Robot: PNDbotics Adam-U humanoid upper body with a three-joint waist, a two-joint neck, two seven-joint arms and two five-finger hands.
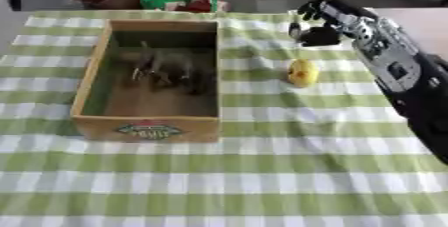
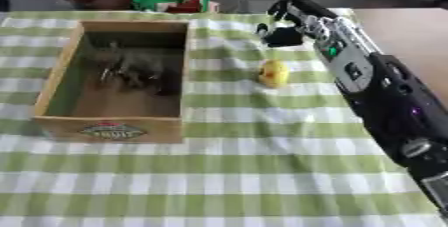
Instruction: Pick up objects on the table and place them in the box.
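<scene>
My right robot hand [image 1: 317,23], fingers curling down and gripping nothing, is hovering just beyond the yellow object [image 1: 303,72], which is sitting nearer me, right of the box [image 1: 87,93].

Right arm [image 2: 376,91] reaching in diagonally from lower right toward far side, black w/ silver joints. Right hand [image 1: 317,30] at its end, palm down, fingers curled under, nothing visibly held. Left arm, hand out of view.

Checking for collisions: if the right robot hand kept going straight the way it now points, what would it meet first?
The right robot hand points toward the table's far edge, past the yellow object; probably only the checked cloth, though depth is unclear.
</scene>
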